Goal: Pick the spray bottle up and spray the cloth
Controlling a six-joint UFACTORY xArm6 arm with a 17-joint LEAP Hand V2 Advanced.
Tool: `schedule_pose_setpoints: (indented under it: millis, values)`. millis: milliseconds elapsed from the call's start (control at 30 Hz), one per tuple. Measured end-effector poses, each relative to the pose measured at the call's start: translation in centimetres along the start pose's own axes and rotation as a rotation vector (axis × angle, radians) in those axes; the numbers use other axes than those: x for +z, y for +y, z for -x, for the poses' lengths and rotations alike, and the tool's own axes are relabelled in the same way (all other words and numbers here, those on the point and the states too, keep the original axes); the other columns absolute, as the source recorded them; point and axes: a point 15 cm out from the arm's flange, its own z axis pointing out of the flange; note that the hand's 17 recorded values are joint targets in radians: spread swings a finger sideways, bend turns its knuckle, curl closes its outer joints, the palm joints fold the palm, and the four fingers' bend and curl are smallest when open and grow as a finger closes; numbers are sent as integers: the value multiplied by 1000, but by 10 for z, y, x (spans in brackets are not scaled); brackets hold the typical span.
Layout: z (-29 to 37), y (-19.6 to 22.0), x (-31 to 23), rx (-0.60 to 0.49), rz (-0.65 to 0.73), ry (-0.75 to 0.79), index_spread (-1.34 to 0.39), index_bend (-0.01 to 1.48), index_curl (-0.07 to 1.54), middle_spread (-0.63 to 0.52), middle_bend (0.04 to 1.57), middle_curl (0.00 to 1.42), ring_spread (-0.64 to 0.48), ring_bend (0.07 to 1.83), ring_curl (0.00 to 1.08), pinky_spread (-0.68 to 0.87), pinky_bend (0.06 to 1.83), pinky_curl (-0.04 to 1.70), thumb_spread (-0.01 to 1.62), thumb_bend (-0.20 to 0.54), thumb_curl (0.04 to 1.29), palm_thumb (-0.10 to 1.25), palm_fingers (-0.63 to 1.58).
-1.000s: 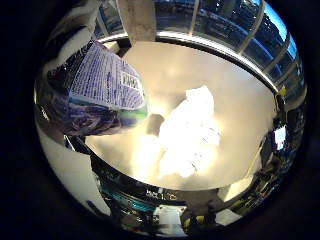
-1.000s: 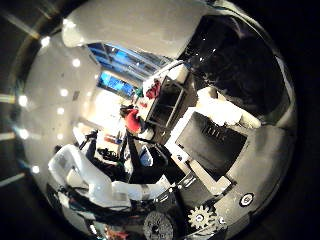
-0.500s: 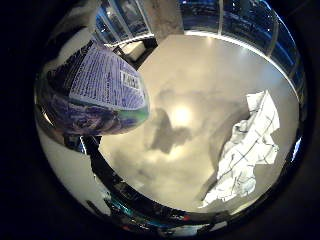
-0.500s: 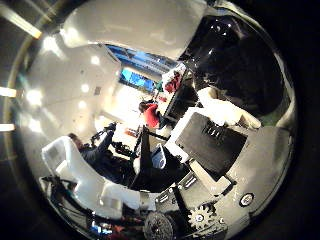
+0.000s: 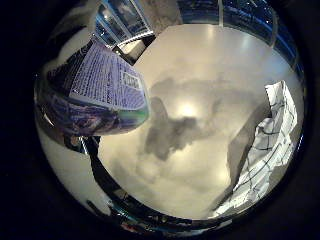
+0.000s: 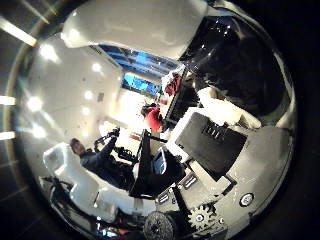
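The spray bottle, with a printed white label, fills one side of the little finger side palm view, close against the palm and up off the table. My right hand shows as white and black parts in the thumb side palm view. The white crumpled cloth lies on the pale table, away from the bottle, near the edge of the view. The shadow of hand and bottle falls on the table between them.
Glass panes stand past the table's far edge. The table's near edge has dark clutter below it. The thumb side palm view looks out into the room, with ceiling lights and a red object far off.
The whole little finger side view has shifted: the cloth went from the middle to the edge, so the hand moved sideways off the cloth. The bottle stays fixed against the palm.
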Motion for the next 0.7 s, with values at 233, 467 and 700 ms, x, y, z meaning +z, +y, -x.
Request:
schedule_pose_setpoints:
  millis: [233, 467, 700]
  values:
    - [-24, 2, 12, 12, 17, 10, -202, 1054, 738, -77, 1303, 644, -165, 1326, 638, -238, 945, 1222, 908, -22, 801, 874, 1184]
    - [-26, 2, 13, 0, 25, 16, -270, 746, 669, -91, 1179, 582, -161, 1249, 562, -361, 913, 986, 958, -31, 683, 836, 1096]
    - [-37, 21, 12, -99, 135, 77, -444, 380, 519, -120, 665, 416, -166, 848, 404, -183, 722, 840, 1009, -38, 533, 753, -2]
